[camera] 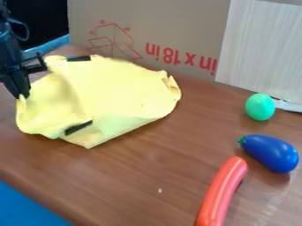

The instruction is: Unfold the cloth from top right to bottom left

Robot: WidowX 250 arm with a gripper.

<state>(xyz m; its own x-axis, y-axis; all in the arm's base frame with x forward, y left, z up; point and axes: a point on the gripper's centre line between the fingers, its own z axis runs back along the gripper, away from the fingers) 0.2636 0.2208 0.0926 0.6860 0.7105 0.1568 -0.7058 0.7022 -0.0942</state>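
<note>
We see the tool (pixel 23 94) pinching an edge of the soft, rumpled yellow cloth (pixel 115 90), which spreads beside it. Well apart from the tool, our wood-grained counter (pixel 147 170) holds a glossy blue eggplant (pixel 270 153) and smooth green egg (pixel 260 107).

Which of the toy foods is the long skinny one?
The red sausage, at the bottom of the picture. The green egg and blue eggplant are shorter and fatter.

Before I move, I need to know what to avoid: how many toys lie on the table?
3: a green egg-shaped toy at the right, a blue eggplant below it, and a long red toy at the bottom edge. The cloth could hide more.
</note>
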